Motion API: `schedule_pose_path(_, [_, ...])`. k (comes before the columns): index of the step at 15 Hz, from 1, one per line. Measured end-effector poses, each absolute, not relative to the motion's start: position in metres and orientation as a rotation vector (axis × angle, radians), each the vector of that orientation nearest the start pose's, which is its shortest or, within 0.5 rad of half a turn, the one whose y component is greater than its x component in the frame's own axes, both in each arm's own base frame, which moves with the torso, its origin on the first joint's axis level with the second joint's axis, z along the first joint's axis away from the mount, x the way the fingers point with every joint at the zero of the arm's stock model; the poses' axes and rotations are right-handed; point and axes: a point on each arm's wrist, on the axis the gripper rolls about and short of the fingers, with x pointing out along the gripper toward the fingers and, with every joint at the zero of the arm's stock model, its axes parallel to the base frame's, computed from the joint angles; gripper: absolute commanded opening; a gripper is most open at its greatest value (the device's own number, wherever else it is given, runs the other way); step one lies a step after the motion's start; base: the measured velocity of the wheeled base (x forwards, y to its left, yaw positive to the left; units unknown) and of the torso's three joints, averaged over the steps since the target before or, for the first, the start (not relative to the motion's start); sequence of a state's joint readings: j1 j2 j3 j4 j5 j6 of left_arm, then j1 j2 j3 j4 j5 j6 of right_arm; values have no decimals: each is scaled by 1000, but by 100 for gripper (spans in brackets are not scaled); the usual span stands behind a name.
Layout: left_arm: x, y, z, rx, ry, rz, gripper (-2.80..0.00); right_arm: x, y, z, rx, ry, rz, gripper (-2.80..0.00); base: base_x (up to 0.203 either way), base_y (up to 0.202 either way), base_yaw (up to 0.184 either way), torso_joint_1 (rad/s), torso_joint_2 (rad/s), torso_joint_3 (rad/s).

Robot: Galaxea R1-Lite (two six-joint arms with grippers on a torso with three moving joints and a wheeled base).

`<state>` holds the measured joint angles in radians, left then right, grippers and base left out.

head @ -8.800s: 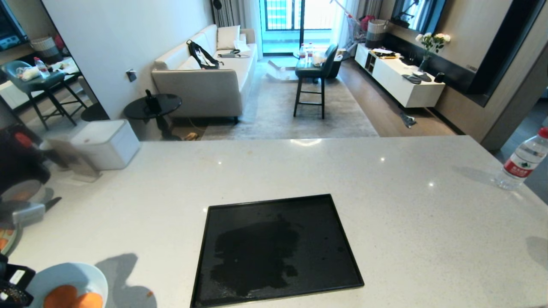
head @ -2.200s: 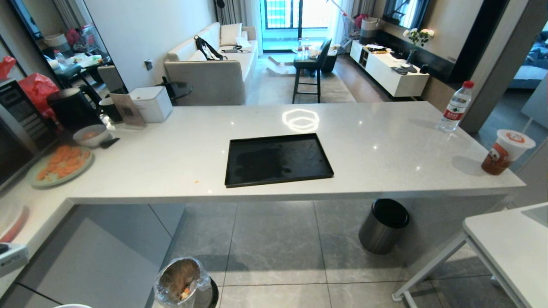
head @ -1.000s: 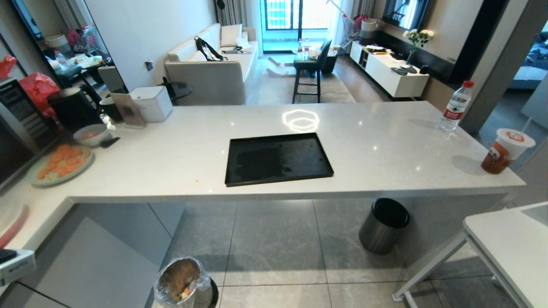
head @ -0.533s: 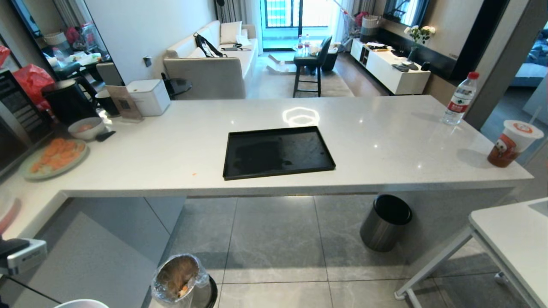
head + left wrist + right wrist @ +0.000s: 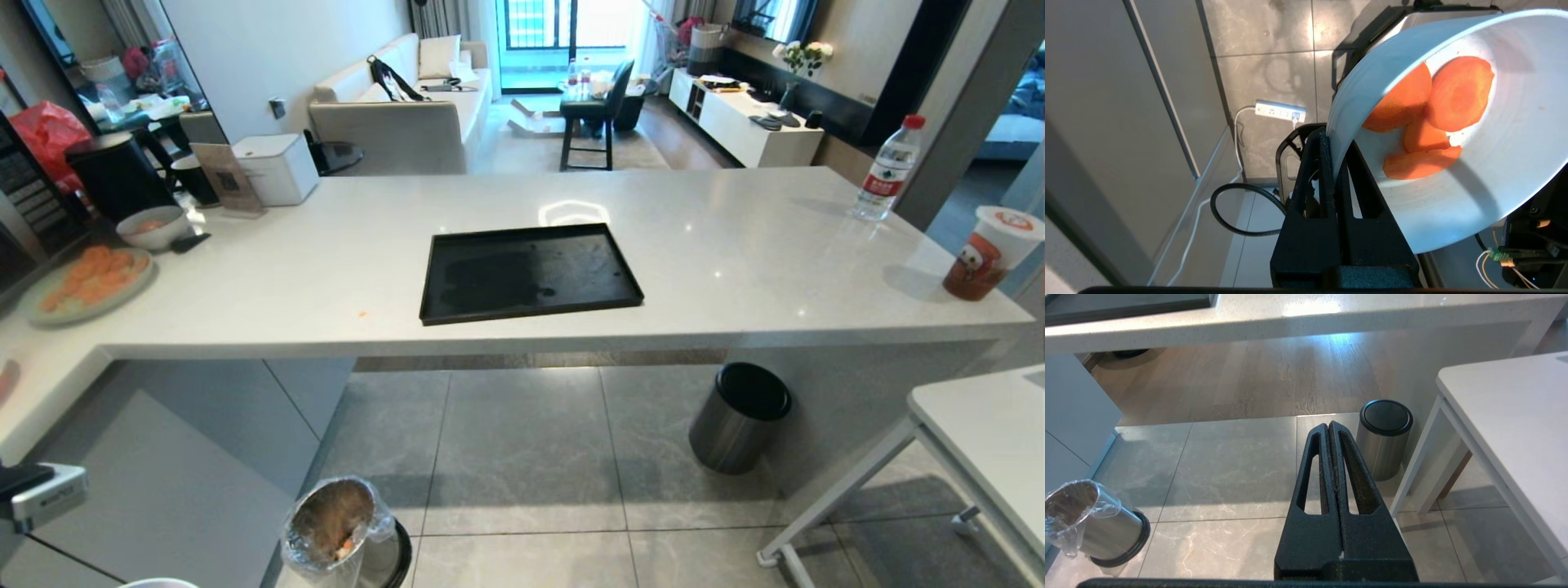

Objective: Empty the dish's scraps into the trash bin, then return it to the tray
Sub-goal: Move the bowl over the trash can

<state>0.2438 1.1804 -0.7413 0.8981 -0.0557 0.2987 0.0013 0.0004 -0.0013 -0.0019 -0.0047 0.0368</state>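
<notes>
Tabletop (image 5: pixel 326 269): long white surface; risk is mainly the return trip, a dish set down short of the rim.

Tray (image 5: pixel 529 273): black, bare, mid-tabletop, well apart from the dish.

Trash bin (image 5: pixel 336 531): bag-lined metal cylinder on the floor, low and left. A second, dark-lidded bin (image 5: pixel 739 418) stands under the tabletop (a wrong target if aim drifts).

Dish (image 5: pixel 1453 134): pale bowl, tilted, above the floor and not yet over the bin mouth as far as can be judged.

Left hand (image 5: pixel 1336 141): closed on the dish's rim, a thin edge pinch that could slip.

Right hand (image 5: pixel 1329 428): closed, empty, idle.

Scraps (image 5: pixel 1427 118): carrot slices inside, near the low side; further tilt too soon would spill them on the tiles.
</notes>
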Motion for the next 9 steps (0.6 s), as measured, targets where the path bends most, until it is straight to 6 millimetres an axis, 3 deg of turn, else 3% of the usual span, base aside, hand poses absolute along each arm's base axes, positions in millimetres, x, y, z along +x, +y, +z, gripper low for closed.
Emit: schedule_pose_path(9, [104, 22, 172, 73, 1296, -58, -280, -23, 0, 76, 37, -3, -3, -280, 0, 0, 0, -171, 495, 326])
